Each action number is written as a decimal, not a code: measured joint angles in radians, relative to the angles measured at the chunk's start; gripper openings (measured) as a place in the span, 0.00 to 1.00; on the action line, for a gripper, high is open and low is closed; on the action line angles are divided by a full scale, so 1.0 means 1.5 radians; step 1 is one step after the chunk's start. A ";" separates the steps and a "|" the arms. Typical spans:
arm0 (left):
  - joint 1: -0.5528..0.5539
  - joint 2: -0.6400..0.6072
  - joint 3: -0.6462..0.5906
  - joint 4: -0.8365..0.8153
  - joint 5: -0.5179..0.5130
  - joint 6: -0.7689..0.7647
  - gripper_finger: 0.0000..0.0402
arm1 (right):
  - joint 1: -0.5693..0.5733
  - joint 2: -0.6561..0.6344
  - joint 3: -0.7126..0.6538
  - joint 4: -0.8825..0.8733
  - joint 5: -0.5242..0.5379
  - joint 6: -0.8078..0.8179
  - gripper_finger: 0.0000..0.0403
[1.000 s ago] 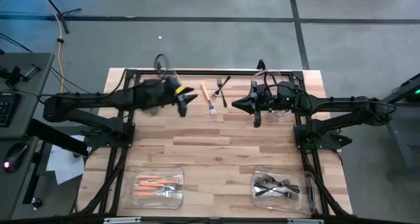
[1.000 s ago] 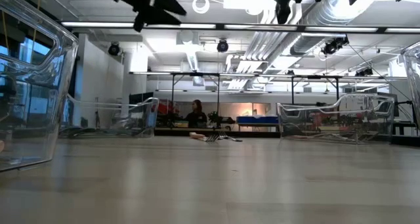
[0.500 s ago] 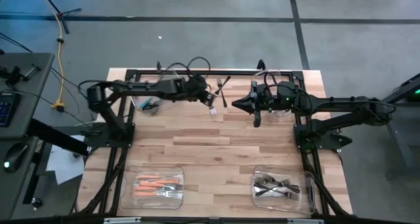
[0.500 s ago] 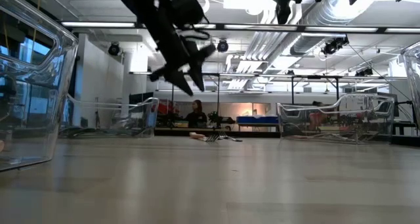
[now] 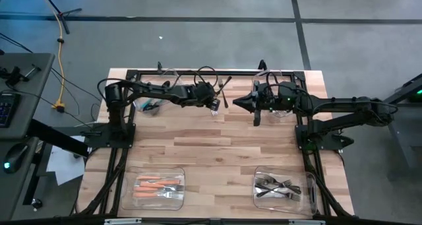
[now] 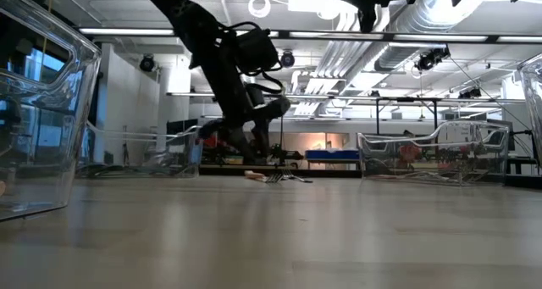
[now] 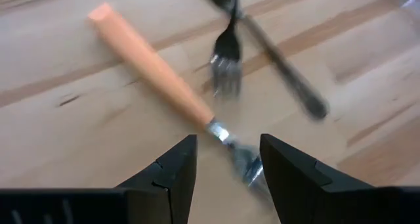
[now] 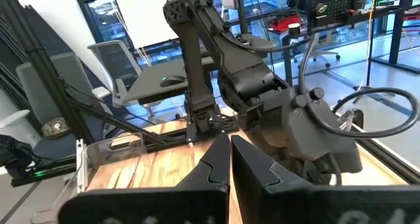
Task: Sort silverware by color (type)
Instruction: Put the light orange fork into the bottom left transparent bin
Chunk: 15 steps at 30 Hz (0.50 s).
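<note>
Left tool [image 7: 223, 165] is low over the far middle of the table [image 5: 217, 146], fingers [image 7: 174, 168] spread, nothing between them

Orange fork [image 7: 154, 69] lies flat on the wood right at the tool tips; in the left wrist view its metal neck and tines sit in the gap between the two fingers, with the handle running away from the tool. Whether the fingers touch it yet, cannot tell

From above, the fork's long axis runs roughly 11 to 5 o'clock, tines toward 5. Judgement: the fingers straddle the neck across that axis, so a straight drop and a squeeze should catch it, though the neck is thin and smooth metal and could slip; the thick matte handle would be the surer hold

Two dark forks [image 7: 226, 63] lie crossed just past the orange one, at about 1 o'clock from it in the high view. All-metal, slim, shiny. Near enough that a nudge could disturb them

Right tool [image 5: 258, 118] hangs at 3 o'clock from the forks, fingers pressed together, empty. Left arm is clearly the nearer

Bins: clear plastic, thin-walled. Orange bin [image 5: 153, 189] at 7 o'clock on the near edge holds orange-handled pieces; dark bin [image 5: 283, 189] at 5 o'clock holds dark ones. Judgement: most pieces sorted, three loose
</note>
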<state>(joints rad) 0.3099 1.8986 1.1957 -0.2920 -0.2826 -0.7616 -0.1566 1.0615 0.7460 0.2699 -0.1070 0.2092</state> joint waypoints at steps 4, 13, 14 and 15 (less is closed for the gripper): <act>0.009 0.020 0.006 0.021 0.006 -0.019 0.39 | 0.000 0.000 0.000 -0.003 0.000 0.000 0.00; 0.016 0.079 0.071 -0.002 -0.004 -0.033 0.39 | 0.000 0.000 0.000 -0.019 0.000 0.018 0.00; 0.017 0.083 0.073 -0.009 -0.001 -0.036 0.39 | 0.000 0.000 0.000 -0.020 0.000 0.024 0.00; 0.017 0.089 0.077 -0.011 -0.001 -0.039 0.39 | 0.000 0.000 0.000 -0.020 0.000 0.026 0.00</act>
<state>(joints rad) 0.3347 2.0315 1.3106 -0.3080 -0.2847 -0.8204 -0.1566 1.0615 0.7460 0.2397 -0.1070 0.2478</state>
